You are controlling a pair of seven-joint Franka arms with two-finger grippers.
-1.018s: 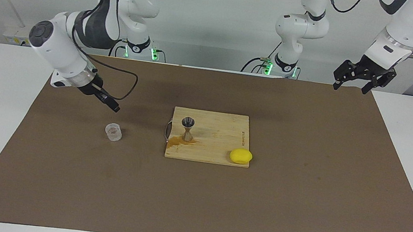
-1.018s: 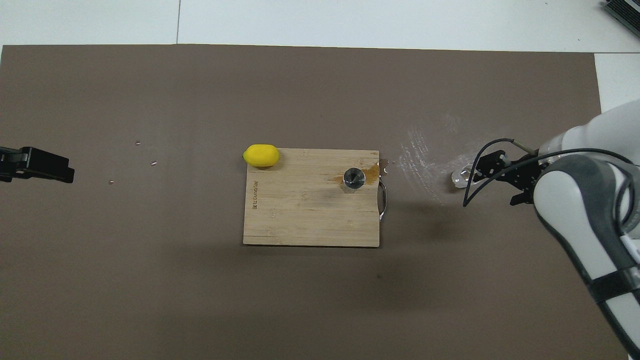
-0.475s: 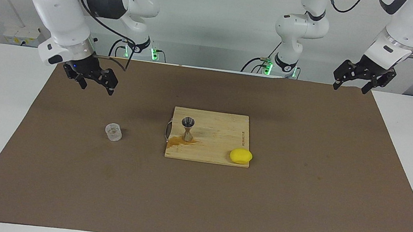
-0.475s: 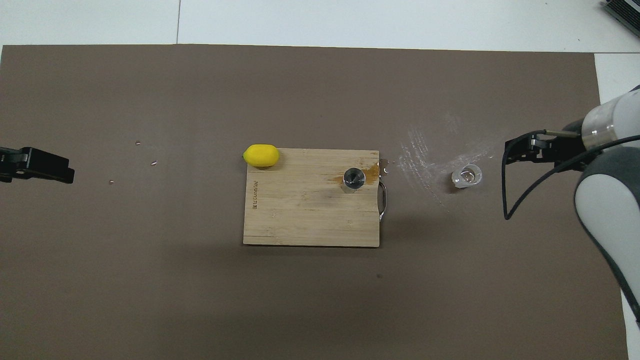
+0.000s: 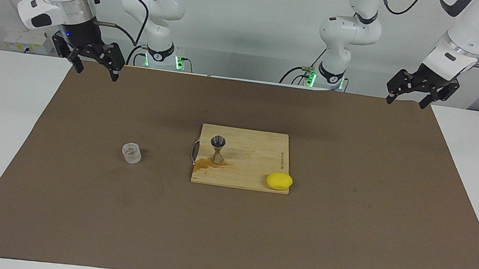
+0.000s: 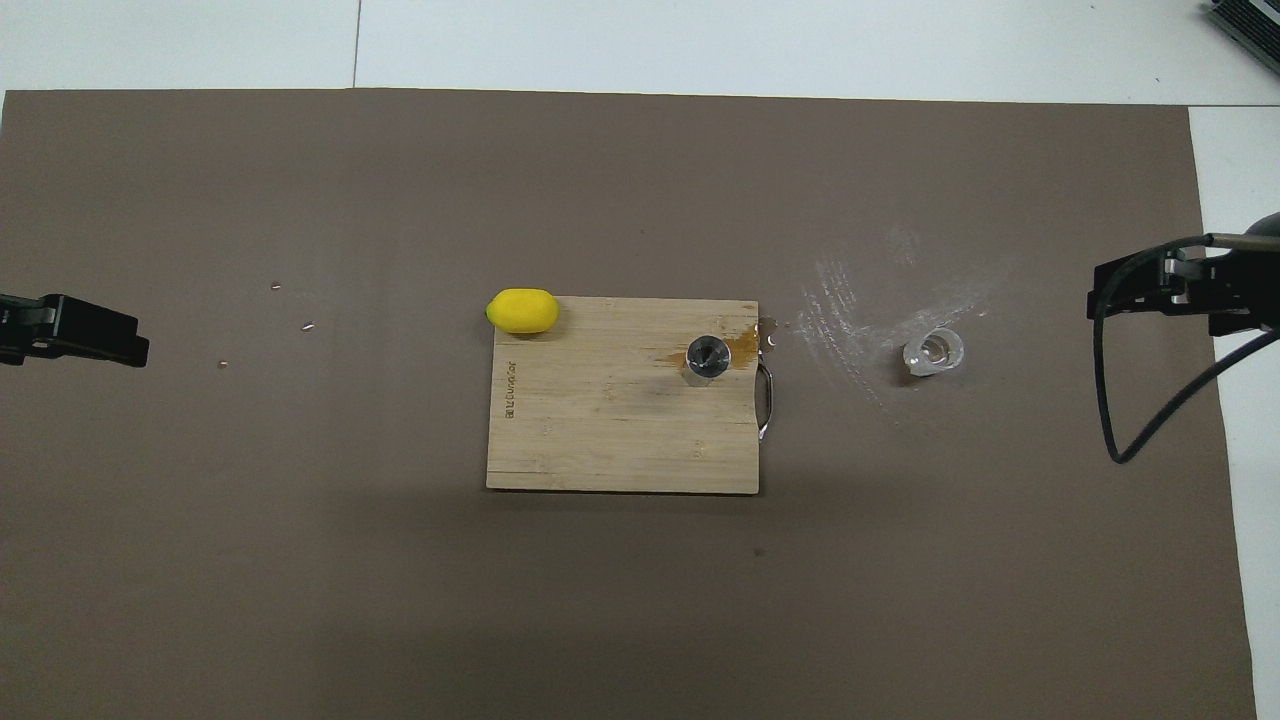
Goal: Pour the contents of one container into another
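Note:
The clear see-through cup point(image 5: 131, 153) point(image 6: 933, 352) stands upright on the brown mat, toward the right arm's end of the table. The grey metal jigger point(image 5: 218, 149) point(image 6: 707, 357) stands upright on the wooden board point(image 5: 256, 150) point(image 6: 600, 440), with a brown spill point(image 5: 205, 163) at its foot. My right gripper point(image 5: 96, 72) point(image 6: 1105, 290) hangs open and empty over the mat's edge by its base, well apart from the cup. My left gripper point(image 5: 405, 103) point(image 6: 130, 340) waits open and empty over the mat's edge near its own base.
A yellow lemon point(image 5: 279, 181) point(image 6: 522, 310) lies on the board's corner farthest from the robots, toward the left arm's end. The board has a metal handle point(image 5: 194, 150) on its cup side. White smears point(image 6: 850, 300) mark the mat between board and cup.
My right arm has lifted away from just above the cup and drawn back to the mat's edge near its base. The cup stays where it was. The left arm has not moved.

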